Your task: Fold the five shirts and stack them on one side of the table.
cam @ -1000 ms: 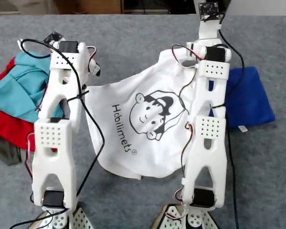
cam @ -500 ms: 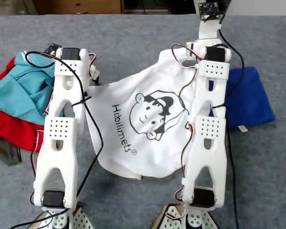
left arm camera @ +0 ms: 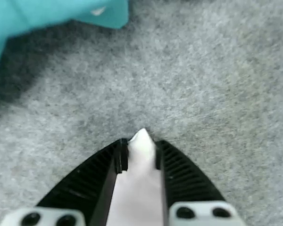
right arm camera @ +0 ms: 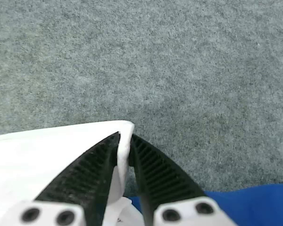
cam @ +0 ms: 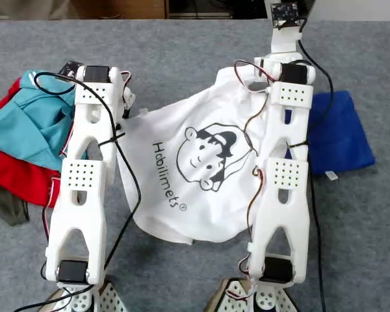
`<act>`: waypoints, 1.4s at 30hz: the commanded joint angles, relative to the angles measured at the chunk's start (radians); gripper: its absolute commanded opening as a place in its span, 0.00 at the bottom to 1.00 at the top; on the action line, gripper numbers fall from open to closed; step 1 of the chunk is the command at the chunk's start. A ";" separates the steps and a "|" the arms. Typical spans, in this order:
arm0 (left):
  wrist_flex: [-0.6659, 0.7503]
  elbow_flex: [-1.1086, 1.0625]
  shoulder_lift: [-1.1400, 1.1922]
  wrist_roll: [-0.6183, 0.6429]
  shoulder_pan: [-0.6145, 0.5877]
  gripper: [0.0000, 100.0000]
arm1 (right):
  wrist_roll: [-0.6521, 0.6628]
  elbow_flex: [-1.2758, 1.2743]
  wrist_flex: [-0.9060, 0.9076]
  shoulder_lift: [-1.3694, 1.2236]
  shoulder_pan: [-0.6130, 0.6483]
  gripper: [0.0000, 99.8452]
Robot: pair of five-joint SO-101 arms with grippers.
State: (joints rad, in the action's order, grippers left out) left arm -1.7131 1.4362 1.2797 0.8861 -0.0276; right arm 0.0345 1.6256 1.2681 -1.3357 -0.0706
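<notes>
A white shirt (cam: 195, 169) with a cartoon face print lies spread between the two arms on the grey table. My left gripper (left arm camera: 140, 141) is closing on a corner of the white shirt (left arm camera: 139, 179), at the shirt's left edge in the high view (cam: 127, 104). My right gripper (right arm camera: 125, 139) is shut on the white shirt's edge (right arm camera: 47, 155), near its upper right corner in the high view (cam: 250, 71). A folded blue shirt (cam: 338, 133) lies to the right of the right arm. A pile of teal (cam: 26, 123), red (cam: 13, 172) and dark shirts lies at the left.
Grey carpet-like table surface (cam: 182, 58) stretches beyond the shirt toward the far edge. Teal fabric (left arm camera: 47, 14) lies close beyond my left gripper. Blue cloth (right arm camera: 236, 202) lies beside my right gripper. Cables run along both arms.
The left arm has come down to the table and is closing its gripper on the white shirt's left corner. The right arm has stayed still.
</notes>
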 commanded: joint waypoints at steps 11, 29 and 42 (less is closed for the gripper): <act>-0.048 0.236 -0.002 -0.069 -0.014 0.02 | 0.012 0.042 -0.023 0.031 0.013 0.01; -0.048 0.230 -0.704 -0.402 -0.106 0.02 | 0.176 0.039 0.138 0.808 0.082 0.01; -0.048 -0.431 -1.422 -0.474 -0.115 0.02 | 0.316 0.028 0.054 1.118 0.199 0.01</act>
State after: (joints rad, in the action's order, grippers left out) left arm -1.7499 1.2674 0.0552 0.4242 -0.1243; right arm 0.3368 1.6318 1.3802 -0.2800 0.1166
